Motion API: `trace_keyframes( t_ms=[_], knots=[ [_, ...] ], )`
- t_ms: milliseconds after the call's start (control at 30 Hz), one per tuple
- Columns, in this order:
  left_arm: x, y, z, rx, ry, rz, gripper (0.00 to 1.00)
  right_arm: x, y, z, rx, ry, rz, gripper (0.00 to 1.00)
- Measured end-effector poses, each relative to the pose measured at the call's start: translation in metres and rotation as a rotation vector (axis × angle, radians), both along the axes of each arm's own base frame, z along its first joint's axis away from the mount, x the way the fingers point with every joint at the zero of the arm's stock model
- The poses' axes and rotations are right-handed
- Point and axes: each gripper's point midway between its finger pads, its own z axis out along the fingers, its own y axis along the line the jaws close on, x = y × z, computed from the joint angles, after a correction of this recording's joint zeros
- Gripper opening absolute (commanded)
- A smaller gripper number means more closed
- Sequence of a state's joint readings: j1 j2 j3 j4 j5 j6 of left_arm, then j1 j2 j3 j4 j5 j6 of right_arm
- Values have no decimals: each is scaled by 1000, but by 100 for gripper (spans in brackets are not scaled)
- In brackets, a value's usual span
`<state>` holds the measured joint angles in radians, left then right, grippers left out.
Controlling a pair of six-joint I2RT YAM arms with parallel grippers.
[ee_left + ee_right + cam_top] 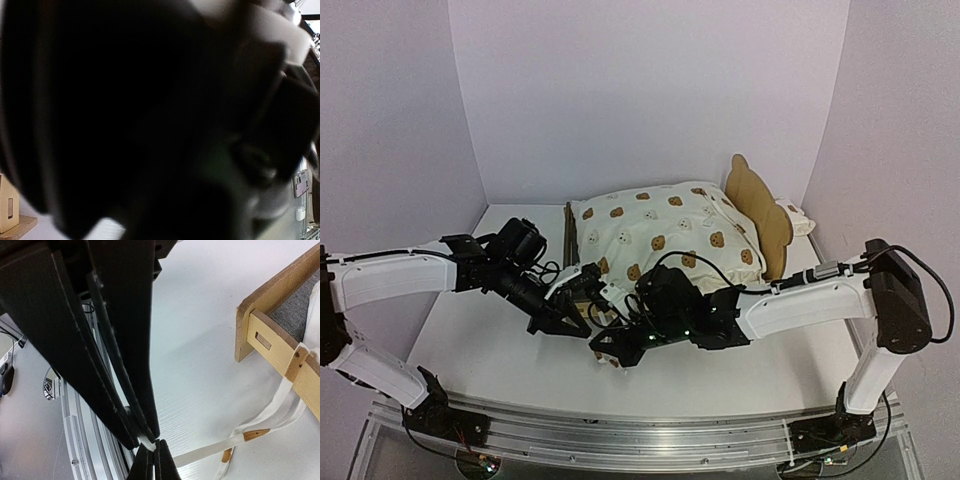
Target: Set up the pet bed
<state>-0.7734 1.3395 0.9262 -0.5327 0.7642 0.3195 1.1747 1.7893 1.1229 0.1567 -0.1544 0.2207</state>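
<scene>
Left gripper (552,322) sits just off the near left corner of the pet bed (670,232), jaws pressed together. Its wrist cam is basically all black, so can't tell if it's got anything. Bed's toward the back of the table (470,350). Right gripper (610,352) is just in front of the bed, pinching the end of a white strap (210,451) trailing off the frame.

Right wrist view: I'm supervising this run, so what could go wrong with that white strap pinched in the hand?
1. The right hand pinches the strap only with its fingertips, so it may slip free.
2. The strap runs to the frame; a hard pull could drag it and shift the cushion.
3. The left hand sits close by; the two might collide.
</scene>
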Motion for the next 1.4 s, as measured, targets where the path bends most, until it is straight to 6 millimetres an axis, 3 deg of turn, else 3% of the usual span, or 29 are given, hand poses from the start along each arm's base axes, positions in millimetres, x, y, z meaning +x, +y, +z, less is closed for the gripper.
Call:
trace_keyframes(
  t_ms=[67,167,200,333,500,667,867,1067,1133,1267,1400],
  knots=[
    [2,0,-1,10,-5,10,0,1,-1,-1,-2,-2,-5,4],
    [9,1,-5,33,-17,46,0,3,-2,-2,-7,-7,-17,30],
    [12,2,-6,45,-21,66,0,5,-2,-3,-9,-5,-25,34],
    [30,10,-20,127,-3,189,0,20,-10,-9,-18,12,-104,35],
    [45,19,-46,226,85,337,0,65,-33,-19,-23,59,-318,37],
    [49,24,-66,260,145,429,0,92,-34,-30,-7,65,-443,39],
    [61,24,-73,255,124,490,0,98,-27,-62,-31,86,-485,37],
    [70,25,-74,246,96,526,0,101,-15,-70,-11,105,-494,34],
    [73,26,-74,248,87,536,0,103,-11,-70,2,110,-496,28],
    [78,27,-74,251,69,555,0,107,-4,-72,16,122,-505,5],
    [82,27,-71,250,56,566,0,106,-3,-74,18,129,-502,0]
  ],
)
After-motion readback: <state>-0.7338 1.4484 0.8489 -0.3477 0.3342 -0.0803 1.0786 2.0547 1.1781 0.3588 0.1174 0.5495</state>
